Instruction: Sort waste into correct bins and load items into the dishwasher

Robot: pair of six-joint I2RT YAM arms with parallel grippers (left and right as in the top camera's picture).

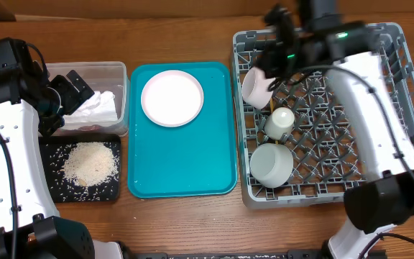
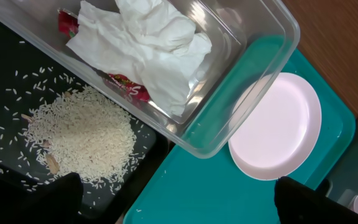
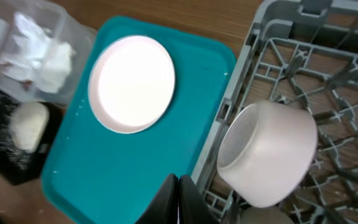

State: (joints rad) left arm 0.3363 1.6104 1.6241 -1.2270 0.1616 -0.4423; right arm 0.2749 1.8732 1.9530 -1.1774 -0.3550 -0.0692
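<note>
Left arm: it rose from the near left corner of the table and bent inward, so its wrist hung over the seam between the clear tub [image 1: 117,72] and the black tray [image 1: 113,191].
Left gripper [image 2: 179,188]: fingers spread wide, nothing between them, hovering clear of everything below.
Right arm: it reached from the near right corner across the grey dish rack [image 1: 379,108] to its far left corner, wrist tipped down toward the table.
Right gripper [image 3: 178,194]: fingers pressed together, and I could see nothing between them (the wrist view showed only a hairline gap); it hung just beside the tilted bowl [image 3: 269,152].
Tissue [image 2: 145,46]: crumpled inside the clear tub, with the red snack wrapper [image 2: 128,86] partly under it.
Rice [image 2: 86,137]: heaped in the black tray, loose grains scattered around the heap.
Pink plate [image 1: 172,98]: flat on the far half of the teal tray [image 1: 182,165].
Rack contents: the tilted bowl on its side at the far left, the cream cup [image 1: 280,121] nearer me, then a second bowl [image 1: 270,164] at the near left.
</note>
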